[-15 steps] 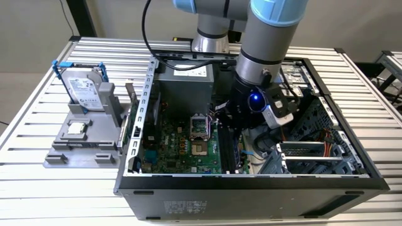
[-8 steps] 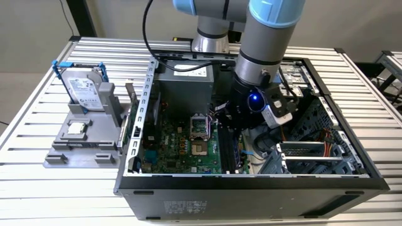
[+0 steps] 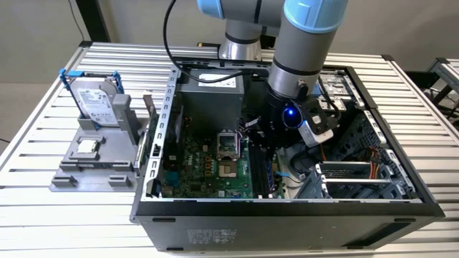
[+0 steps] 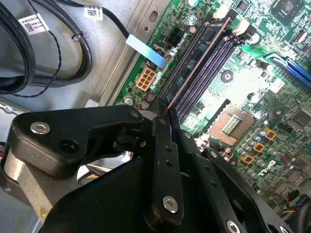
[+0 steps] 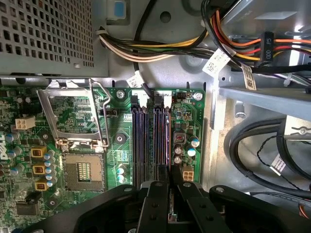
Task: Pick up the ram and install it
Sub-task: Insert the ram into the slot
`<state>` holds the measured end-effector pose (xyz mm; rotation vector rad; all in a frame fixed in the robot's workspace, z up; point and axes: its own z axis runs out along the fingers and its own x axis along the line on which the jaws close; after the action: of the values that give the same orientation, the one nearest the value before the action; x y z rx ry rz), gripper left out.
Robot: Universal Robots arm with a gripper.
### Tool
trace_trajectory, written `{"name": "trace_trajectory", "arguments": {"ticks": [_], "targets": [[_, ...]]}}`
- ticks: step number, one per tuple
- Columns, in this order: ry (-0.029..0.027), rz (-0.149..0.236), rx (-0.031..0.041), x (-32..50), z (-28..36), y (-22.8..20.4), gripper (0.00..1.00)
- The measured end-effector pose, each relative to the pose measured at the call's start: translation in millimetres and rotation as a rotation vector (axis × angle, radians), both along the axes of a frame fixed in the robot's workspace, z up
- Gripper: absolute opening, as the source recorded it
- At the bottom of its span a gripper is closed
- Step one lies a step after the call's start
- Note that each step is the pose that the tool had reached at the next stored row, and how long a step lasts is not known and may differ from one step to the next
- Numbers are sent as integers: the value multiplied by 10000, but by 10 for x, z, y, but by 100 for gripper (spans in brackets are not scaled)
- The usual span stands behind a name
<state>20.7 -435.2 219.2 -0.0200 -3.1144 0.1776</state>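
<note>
The gripper [image 4: 164,116] pinches the ram [image 4: 194,65], fingers [image 5: 156,204] narrow, seated edge-on in a motherboard slot [image 5: 140,145] (middle of both wrist views). Cable tags [image 5: 216,61] carry print too small to read.

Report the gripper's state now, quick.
Gripper: shut on the ram, holding it edge-on at the memory slots.

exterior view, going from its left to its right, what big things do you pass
Silver hard drive with blue rails standing in the grey plastic holder → green motherboard inside the open black computer case → black gripper down over the memory slots → metal drive cage.
</note>
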Motion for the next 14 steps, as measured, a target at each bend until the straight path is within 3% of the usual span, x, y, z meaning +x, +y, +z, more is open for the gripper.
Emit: {"name": "trace_trajectory", "arguments": {"ticks": [14], "targets": [[0, -45, -3, 0, -8, 17, 0]]}}
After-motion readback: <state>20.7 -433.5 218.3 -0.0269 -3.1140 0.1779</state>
